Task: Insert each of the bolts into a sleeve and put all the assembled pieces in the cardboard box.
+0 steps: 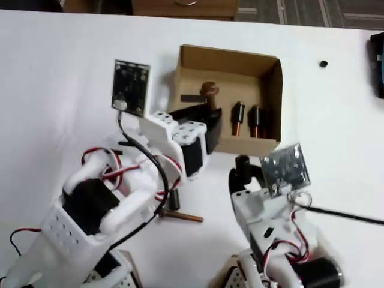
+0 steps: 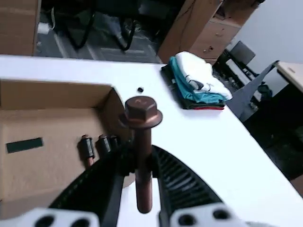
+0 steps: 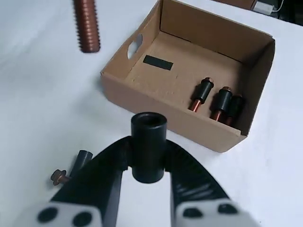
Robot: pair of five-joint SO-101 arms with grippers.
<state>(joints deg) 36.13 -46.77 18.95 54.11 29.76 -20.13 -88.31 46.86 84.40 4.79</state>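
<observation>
My left gripper (image 2: 142,161) is shut on a copper bolt (image 2: 143,142), held upright with its hex head on top, just outside the cardboard box (image 2: 52,94). In the high view that bolt (image 1: 210,91) hangs at the box's (image 1: 273,72) near-left wall. My right gripper (image 3: 147,163) is shut on a black sleeve (image 3: 148,142), opening upward, on the near side of the box (image 3: 156,99). The left arm's bolt tip (image 3: 86,26) hangs above and to the side of it. Three assembled pieces (image 3: 218,101) lie in the box's right part.
A loose bolt (image 1: 186,217) and a black sleeve (image 1: 174,201) lie on the white table between the arms. A small black bit (image 1: 323,63) sits far right of the box. Folded cloth (image 2: 199,82) rests at the table's edge.
</observation>
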